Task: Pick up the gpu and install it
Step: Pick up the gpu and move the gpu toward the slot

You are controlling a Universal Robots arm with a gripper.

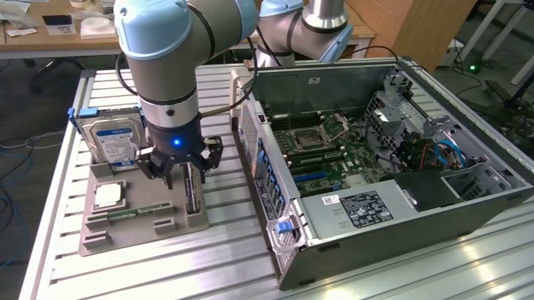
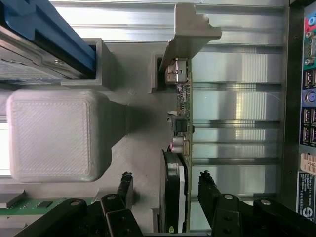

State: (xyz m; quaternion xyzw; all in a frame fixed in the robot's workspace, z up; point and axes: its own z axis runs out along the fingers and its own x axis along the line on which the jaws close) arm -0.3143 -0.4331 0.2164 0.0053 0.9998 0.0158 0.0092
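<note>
gpu (image 2: 181,113): thin card standing on edge in a slot of the grey tray (image 1: 125,240).
Green board edge, dark cooler, silver bracket at one end. The gripper (image 1: 185,177) has its fingers (image 2: 124,185) spread, one on each side of the card. The tray lies on a ribbed aluminium table (image 1: 167,272) beside the open computer case (image 1: 401,244); a wooden desk (image 1: 50,39) stands behind.

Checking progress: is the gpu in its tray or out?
In. The gpu stands on edge in the grey tray's slot; the gripper's jaws are open either side.
</note>
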